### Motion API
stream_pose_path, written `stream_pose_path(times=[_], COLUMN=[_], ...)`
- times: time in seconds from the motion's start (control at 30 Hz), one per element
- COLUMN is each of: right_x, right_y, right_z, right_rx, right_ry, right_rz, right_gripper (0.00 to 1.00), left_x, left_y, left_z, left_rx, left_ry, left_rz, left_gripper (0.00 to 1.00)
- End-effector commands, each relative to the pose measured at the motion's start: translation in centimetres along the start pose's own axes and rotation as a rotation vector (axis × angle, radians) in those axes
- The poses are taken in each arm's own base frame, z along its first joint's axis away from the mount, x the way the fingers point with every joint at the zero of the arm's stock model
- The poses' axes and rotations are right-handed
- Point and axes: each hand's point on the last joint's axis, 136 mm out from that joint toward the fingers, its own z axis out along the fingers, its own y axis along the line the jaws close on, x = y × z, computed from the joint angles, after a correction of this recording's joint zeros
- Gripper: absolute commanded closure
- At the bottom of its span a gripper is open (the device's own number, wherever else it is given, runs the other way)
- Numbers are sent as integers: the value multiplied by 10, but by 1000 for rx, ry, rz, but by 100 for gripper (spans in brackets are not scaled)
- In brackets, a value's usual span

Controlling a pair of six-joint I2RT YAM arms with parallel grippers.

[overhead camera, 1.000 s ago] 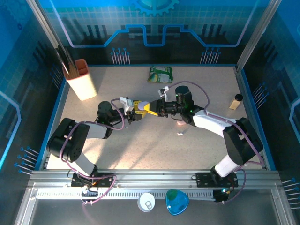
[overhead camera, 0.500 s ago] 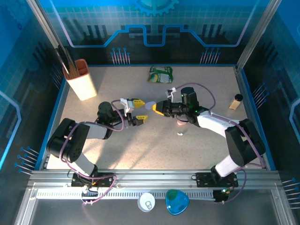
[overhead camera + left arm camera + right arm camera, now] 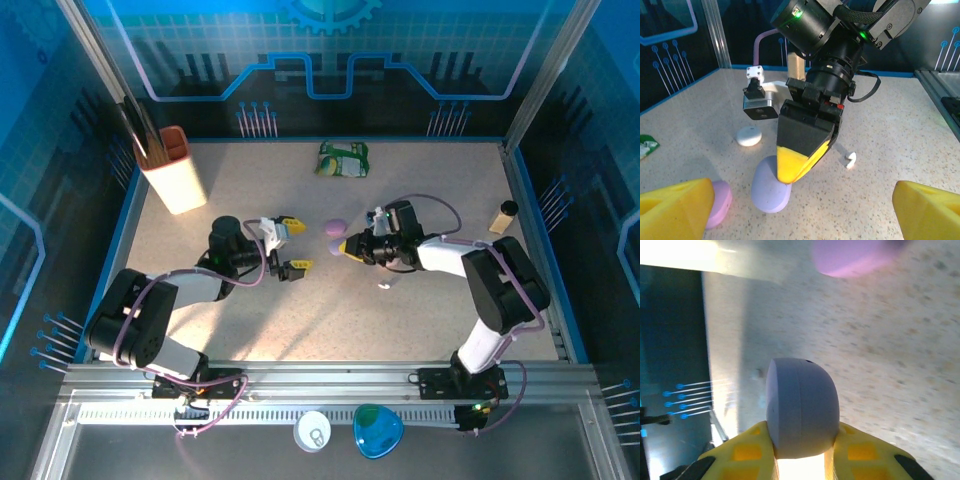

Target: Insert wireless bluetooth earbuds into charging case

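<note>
Left jaws spring wide and back off to centre-left; right jaws alone now clamp the lilac case (image 3: 767, 190), mid-frame. A white earbud (image 3: 850, 159) lies loose on the bench (image 3: 900, 130) to its right. Handover looks done, insertion still ahead.

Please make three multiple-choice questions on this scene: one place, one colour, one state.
1. Where is the white earbud? A in a bowl; B on the table, beside the right hand; C in the left hand.
2. What colour is the case that the right hand grips? A black; B green; C lilac.
3. How is the left hand? A open and empty; B shut on a case; C shut on an earbud.
Key: 1 B, it lies on the bare tabletop; 2 C, it shows lilac between the yellow fingers; 3 A, its fingers stand wide apart.
</note>
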Motion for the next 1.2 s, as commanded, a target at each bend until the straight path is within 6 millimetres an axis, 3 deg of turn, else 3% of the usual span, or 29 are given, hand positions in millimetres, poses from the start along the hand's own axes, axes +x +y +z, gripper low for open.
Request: stream_pose_path(times=[0.0, 0.1, 0.27, 0.47, 0.63, 0.77, 0.9, 1.17], right_x=[12, 12, 4, -27, -59, -87, -106, -118], right_y=[-28, -31, -18, -3, -16, -34, -44, -69], right_z=[7, 6, -13, -51, -83, -102, -97, -71], right_rx=[112, 152, 246, 379, 598, 783, 841, 847], right_ry=[39, 37, 7, -105, -156, -147, -64, 148], right_rz=[-23, -45, -154, -284, -386, -440, -496, -526], right_gripper=[83, 80, 56, 42, 27, 21, 19, 20], left_x=[-2, -2, 1, 5, 6, 7, 7, 11], left_y=[4, 7, 19, 35, 39, 39, 38, 37], left_z=[0, 1, 2, 4, 5, 7, 4, 3], left_rx=[-12, -20, -77, -152, -173, -177, -190, -187], left_ry=[24, 35, 63, 111, 137, 167, 185, 220], left_rz=[21, 4, -57, -138, -164, -176, -157, -154], left_gripper=[8, 8, 7, 7, 6, 5, 3, 2])
